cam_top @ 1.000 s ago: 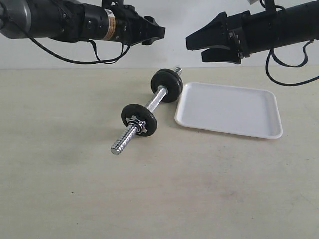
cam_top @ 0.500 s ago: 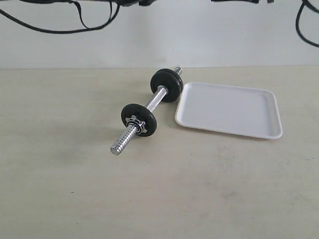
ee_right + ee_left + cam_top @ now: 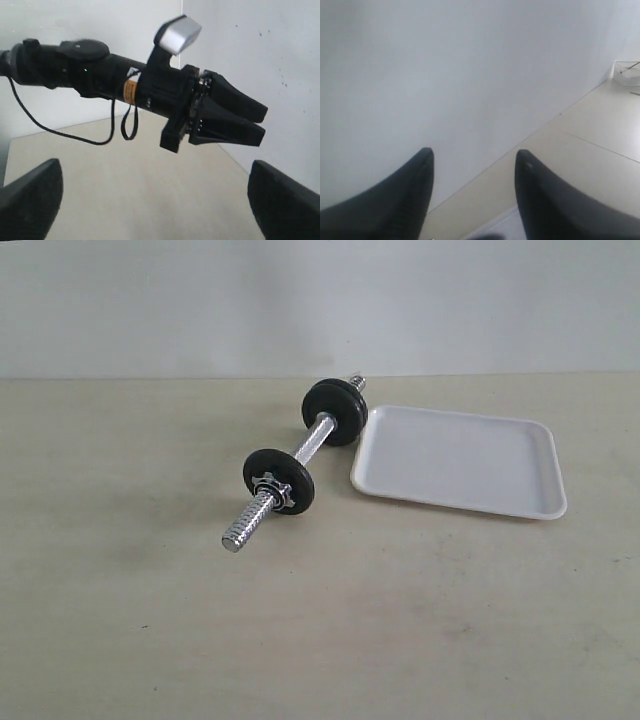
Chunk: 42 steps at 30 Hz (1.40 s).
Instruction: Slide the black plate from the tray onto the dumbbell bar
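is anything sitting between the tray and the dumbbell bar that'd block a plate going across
Nothing visible lies between them. The tray sits right beside the far black plate and holds nothing. Both plates are already on the dumbbell bar, and the near black plate has a star nut outside it.

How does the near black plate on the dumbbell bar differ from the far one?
The near plate shows a chrome star nut on its face; the far plate shows none here. A long threaded end of the dumbbell bar sticks out past the near plate, only a short tip past the far plate. Both are black, round and upright.
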Each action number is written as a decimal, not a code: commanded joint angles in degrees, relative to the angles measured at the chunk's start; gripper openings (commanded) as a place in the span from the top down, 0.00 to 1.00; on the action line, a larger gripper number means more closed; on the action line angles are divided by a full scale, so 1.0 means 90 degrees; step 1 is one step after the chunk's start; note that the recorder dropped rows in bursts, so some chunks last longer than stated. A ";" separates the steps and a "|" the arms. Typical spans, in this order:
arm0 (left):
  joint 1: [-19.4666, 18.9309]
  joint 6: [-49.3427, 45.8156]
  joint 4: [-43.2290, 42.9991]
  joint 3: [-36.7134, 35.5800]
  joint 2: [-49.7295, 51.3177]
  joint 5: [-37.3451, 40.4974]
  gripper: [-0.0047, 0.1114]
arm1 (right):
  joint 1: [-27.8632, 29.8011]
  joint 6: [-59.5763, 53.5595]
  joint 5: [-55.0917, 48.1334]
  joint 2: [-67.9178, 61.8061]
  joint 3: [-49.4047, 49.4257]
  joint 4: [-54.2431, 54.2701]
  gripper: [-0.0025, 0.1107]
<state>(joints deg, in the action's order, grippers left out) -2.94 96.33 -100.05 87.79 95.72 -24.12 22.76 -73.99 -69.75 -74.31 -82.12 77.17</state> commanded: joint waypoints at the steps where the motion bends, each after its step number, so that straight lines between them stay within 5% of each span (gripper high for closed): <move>1: -0.0016 -0.0087 0.0011 -0.0385 -0.0112 -0.0060 0.55 | -0.0001 0.0566 -0.0023 0.0199 -0.0035 -0.0145 0.19; 11: -0.0320 -0.1148 0.0011 -0.2666 -0.0968 0.1285 0.57 | -0.0001 0.0781 -0.0023 0.0776 -0.0035 -0.0700 0.19; 18: -0.1078 -0.1102 0.0011 -0.4168 -0.3259 0.1740 0.57 | -0.0001 0.1439 -0.0023 0.2544 -0.0035 -0.1289 0.19; 22: -0.1167 -0.0953 0.0014 -0.4788 -0.4685 0.2040 0.57 | -0.0001 0.1790 -0.0023 0.3550 -0.0002 -0.1845 0.19; 32: -0.1167 -0.0734 0.0070 -0.6026 -0.6851 0.3069 0.57 | -0.0001 0.2634 0.2445 0.5308 0.2438 -0.3660 0.19; 42: -0.1167 -0.0156 0.0080 -0.6949 -0.8061 0.3688 0.57 | -0.0001 0.2856 0.5507 0.6457 0.5570 -0.2947 0.19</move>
<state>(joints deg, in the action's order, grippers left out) -13.30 92.76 -100.12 27.40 25.63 8.25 22.76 -49.08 -28.29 -18.38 -38.44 46.66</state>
